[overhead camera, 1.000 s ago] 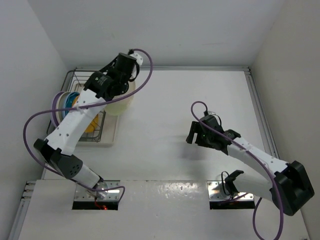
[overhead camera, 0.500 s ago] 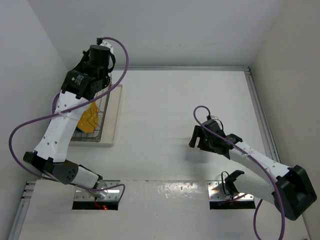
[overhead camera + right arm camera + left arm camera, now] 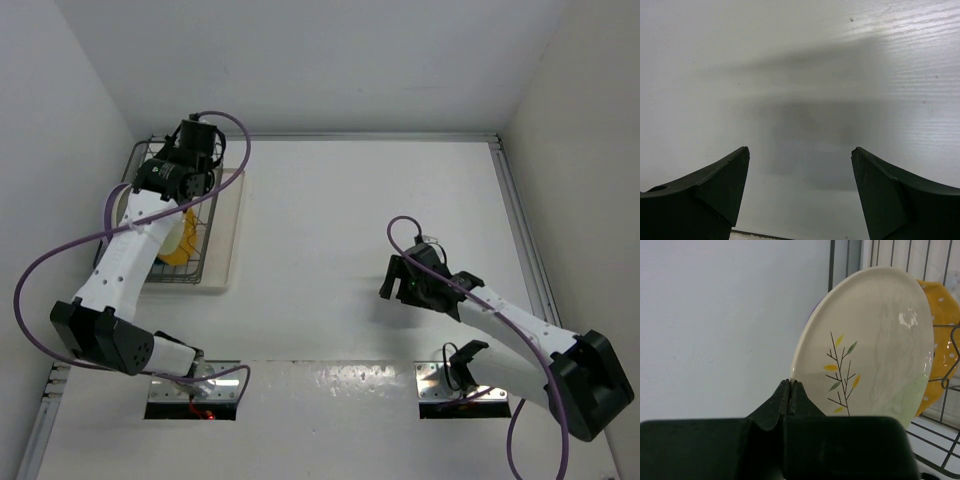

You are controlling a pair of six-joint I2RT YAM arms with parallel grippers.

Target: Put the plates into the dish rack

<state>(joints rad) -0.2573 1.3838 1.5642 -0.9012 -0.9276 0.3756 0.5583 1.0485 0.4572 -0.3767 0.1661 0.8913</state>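
Note:
My left gripper is over the dish rack at the far left, and most of the rack is hidden under the arm. In the left wrist view the gripper is shut on the rim of the cream-green plate with the sprig drawing, which stands on edge. The orange-yellow dotted plate stands right behind it among the rack wires and also shows in the top view. A sliver of the purple plate shows at the sprig plate's left rim. My right gripper is open and empty over bare table.
The rack sits on a cream drip tray against the left wall, near the back corner. Purple cables loop from both arms. The mounting plate with both arm bases runs along the near edge.
My left arm has swung left with the cream plate, from over the tray's right edge to in among the rack wires. The right arm has barely shifted.

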